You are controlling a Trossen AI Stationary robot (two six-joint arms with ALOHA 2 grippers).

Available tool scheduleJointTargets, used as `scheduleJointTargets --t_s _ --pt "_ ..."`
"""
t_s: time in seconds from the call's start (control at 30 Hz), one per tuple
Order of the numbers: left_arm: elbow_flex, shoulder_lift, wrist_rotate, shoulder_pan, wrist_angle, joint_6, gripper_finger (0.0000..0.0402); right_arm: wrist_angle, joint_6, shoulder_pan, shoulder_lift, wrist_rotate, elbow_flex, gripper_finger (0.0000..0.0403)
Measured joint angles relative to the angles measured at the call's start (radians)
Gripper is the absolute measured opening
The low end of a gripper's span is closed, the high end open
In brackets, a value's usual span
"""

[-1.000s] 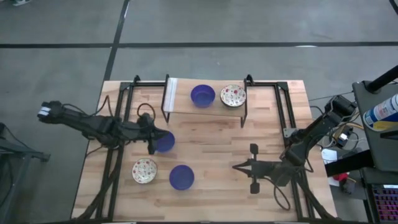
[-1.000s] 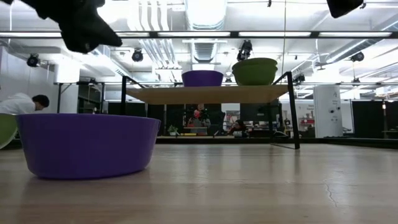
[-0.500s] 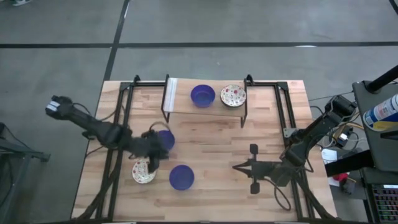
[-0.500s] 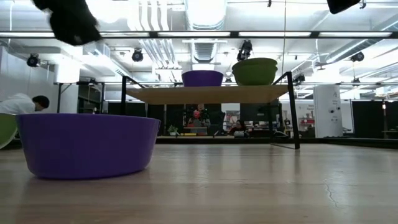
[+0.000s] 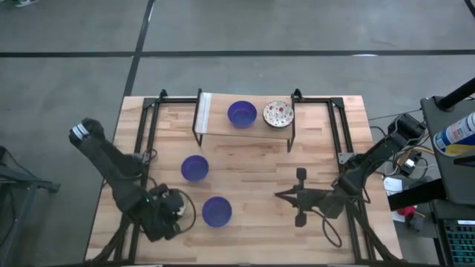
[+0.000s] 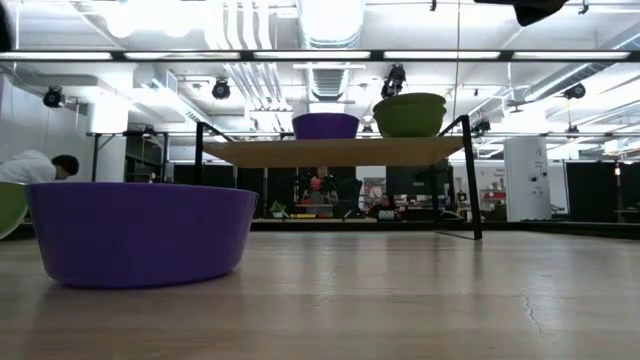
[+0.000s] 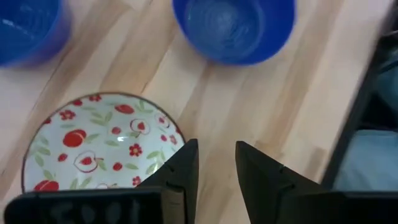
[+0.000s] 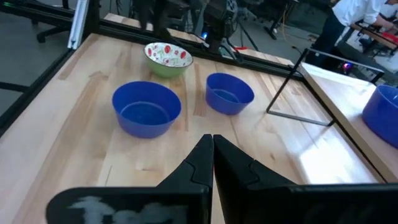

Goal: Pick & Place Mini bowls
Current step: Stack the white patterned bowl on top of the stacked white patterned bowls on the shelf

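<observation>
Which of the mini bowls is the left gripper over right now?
The patterned bowl on the tabletop, white with red fruit prints. The left gripper hangs at its rim, while both blue bowls on the table sit farther off.

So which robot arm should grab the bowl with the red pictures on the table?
Probably the left. The left gripper hangs right over the patterned bowl, fingers slightly apart at its rim. The right gripper sits shut across the table, past both blue bowls.
</observation>
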Motion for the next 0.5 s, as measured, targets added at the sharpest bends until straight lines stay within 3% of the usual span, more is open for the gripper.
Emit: scheduleJointTargets --t_s 0.5 --pt "0.01 0.199 0.114 -0.005 -0.031 -0.034 0.0101 0.0 0.0 -0.015 0.0 -0.001 0.0 0.0009"
